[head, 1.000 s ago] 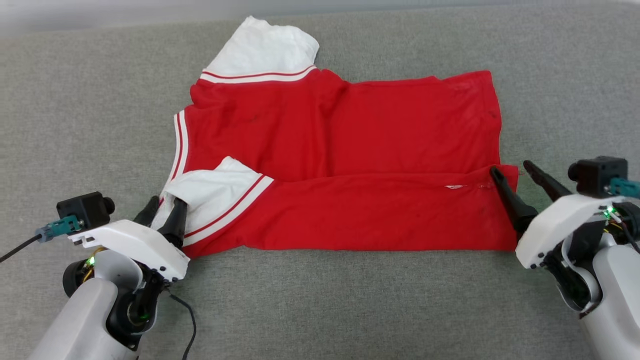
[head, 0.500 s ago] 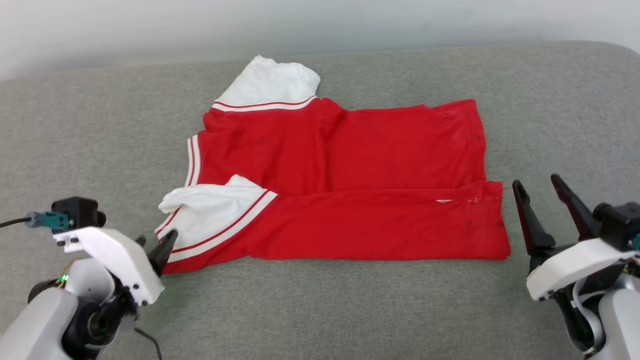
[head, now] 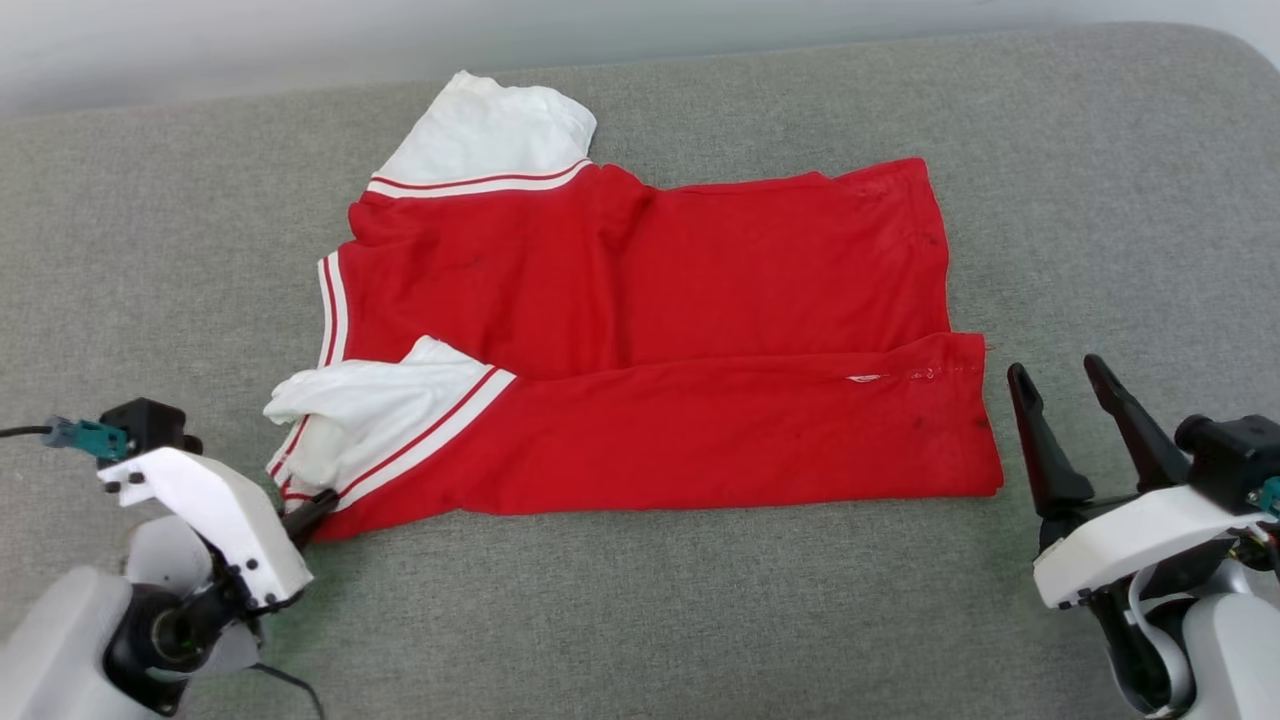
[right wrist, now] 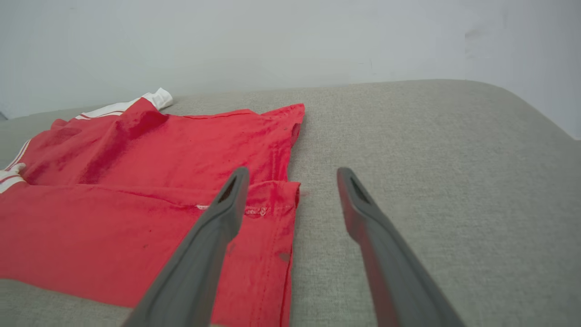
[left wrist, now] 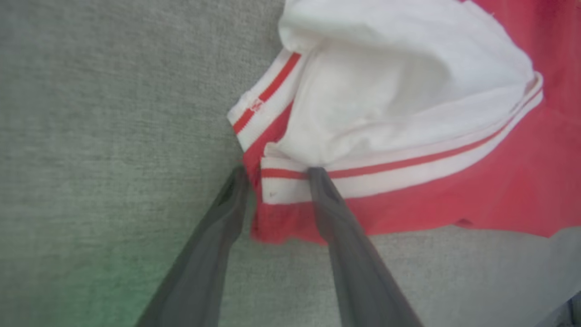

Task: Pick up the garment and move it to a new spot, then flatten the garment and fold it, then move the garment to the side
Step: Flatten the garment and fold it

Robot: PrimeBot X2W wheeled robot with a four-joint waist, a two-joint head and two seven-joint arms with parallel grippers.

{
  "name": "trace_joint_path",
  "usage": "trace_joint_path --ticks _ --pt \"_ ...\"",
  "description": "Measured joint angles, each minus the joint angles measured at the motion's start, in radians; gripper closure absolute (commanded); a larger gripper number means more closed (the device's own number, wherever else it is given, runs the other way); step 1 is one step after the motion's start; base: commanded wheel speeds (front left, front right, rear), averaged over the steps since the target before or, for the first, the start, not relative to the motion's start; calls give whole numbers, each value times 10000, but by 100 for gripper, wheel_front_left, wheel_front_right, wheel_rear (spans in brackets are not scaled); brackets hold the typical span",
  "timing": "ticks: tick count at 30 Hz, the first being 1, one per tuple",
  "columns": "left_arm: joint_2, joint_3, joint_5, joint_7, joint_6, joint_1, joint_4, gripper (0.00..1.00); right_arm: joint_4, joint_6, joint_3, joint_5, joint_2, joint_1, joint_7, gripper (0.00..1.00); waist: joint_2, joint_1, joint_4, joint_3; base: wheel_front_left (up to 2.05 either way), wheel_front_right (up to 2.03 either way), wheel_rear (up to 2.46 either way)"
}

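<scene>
Nearest, my left gripper [left wrist: 277, 175]: fingers spread, clamping nothing. In my left wrist view the near-left corner of the garment [head: 650, 330] lies between them, one tip over the red-and-white striped trim [left wrist: 386, 165], the other just off the cloth edge on the grey cushion [head: 650, 600].

My right gripper [head: 1057, 370]: fingers parted, empty, hanging just beside the garment's right edge and clear of it.

The garment lies across the middle of the cushion, between my two grippers. Its near long edge is folded over the body as a red band running left to right. At that band's left end the near sleeve [head: 370, 405], white, sits rumpled on top. A striped edge runs along the left side. Farther back the body lies mostly flat, mildly creased. The far sleeve [head: 490, 135] juts out at the far left.

Beyond the cushion, a pale wall [head: 300, 40].
</scene>
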Motion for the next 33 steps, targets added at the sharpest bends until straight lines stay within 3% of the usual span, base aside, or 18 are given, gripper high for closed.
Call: trace_joint_path --ticks 6,10,16,26,27,28,29,33 --pt "-508 -82 96 -675 -464 -49 500 100 38 0 -146 717 -339 36 1152 0 0 1 121 -107 0 0 0" --pt "-579 -192 545 -1287 -581 -55 428 100 251 0 -322 1429 -635 93 3191 0 0 1 314 -219 0 0 0" --pt "-573 -351 1127 -1712 -359 -175 -477 100 222 -2 -441 2128 -911 61 6182 0 0 3 735 -292 0 0 0" --pt "-493 -585 1661 -1737 50 -373 -1695 100 583 0 -190 2197 -681 -742 7306 0 0 3 1158 74 0 0 0" --pt "-516 -596 1643 -1705 94 -384 -1810 100 899 0 -173 2343 -639 -974 7532 55 0 3 1221 231 0 0 0" --pt "-523 -608 1636 -1689 92 -384 -1829 100 945 0 -153 2345 -650 -1040 7545 87 0 3 1239 275 0 0 0" --pt "-527 -614 1636 -1689 92 -384 -1837 100 972 -2 -130 2382 -650 -1095 7540 100 0 3 1259 312 0 0 0" --pt "-535 -593 1576 -1756 44 -384 -1801 100 945 -4 15 2462 -708 -1207 7474 100 0 3 1297 352 0 0 0"
